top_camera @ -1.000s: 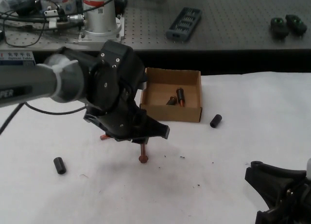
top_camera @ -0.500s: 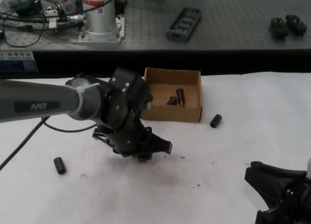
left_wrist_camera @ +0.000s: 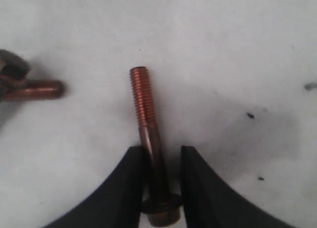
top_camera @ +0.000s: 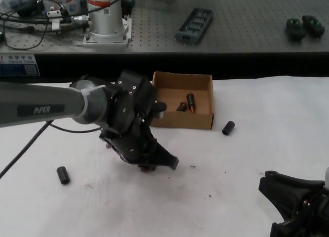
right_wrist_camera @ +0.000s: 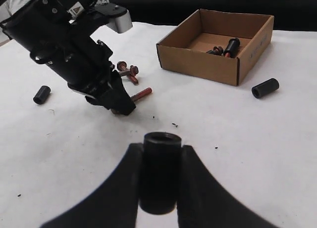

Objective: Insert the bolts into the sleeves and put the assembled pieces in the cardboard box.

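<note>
**High view.** The left arm [top_camera: 51, 109] enters from the left edge and slopes down to mid-frame. The left jaws sit at the tabletop [top_camera: 231, 160] over the bolt [top_camera: 148, 168], whose head end just shows beneath them. The cardboard box [top_camera: 181, 120] stands up and right of these jaws, with assembled pieces [top_camera: 188, 102] inside. One loose sleeve [top_camera: 228, 127] lies right of the box, and a far sleeve [top_camera: 62, 175] lies at lower left. The right arm [top_camera: 295, 201] occupies the lower right corner, well apart from the bolt. Lettering shows on the left arm's link and on a blue plate [top_camera: 19, 65] at the left edge; it is not transcribed here.

**Left wrist view.** The left jaws straddle the bolt's shank just beside the flanged head. The long axis runs straight out from between the jaws, threaded end farthest away. The jaws are parted, with a sliver of gap on one side, so the grip appears not yet made. A second bolt [left_wrist_camera: 37, 88] lies crosswise nearby, apart.

**Right wrist view.** The right jaws are clenched on the held sleeve [right_wrist_camera: 159, 171], with its open bore facing the camera. The left arm is the nearer one, so closing across the shank is likely its move.
</note>
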{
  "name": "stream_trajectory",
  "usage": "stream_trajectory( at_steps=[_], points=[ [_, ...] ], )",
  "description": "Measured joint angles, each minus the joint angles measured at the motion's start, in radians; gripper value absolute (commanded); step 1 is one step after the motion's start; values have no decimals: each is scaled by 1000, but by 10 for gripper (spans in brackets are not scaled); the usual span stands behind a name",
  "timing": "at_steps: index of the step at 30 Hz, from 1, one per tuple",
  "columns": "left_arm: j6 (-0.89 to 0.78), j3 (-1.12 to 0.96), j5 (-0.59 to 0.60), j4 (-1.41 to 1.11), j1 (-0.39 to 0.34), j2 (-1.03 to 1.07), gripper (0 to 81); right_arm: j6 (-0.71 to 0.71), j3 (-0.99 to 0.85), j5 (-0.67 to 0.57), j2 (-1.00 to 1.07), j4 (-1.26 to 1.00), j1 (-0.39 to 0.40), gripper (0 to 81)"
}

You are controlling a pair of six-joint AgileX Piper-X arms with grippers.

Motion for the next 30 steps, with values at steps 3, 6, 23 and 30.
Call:
stream_trajectory(
  at_steps=[3, 6, 23, 30],
  points=[
    [133, -5, 32, 47, 0, 0, 6, 1, 0, 0, 0, 0, 0, 73],
    [284, -1, 37, 188, 0, -32, 6, 1, 0, 0, 0, 0, 0, 73],
    [802, 17, -78, 462, -4, -360, 6, 2, 0, -2, 0, 0, 0, 73],
    [1105, 21, -131, 465, -17, -415, 6, 2, 0, -2, 0, 0, 0, 73]
  ],
)
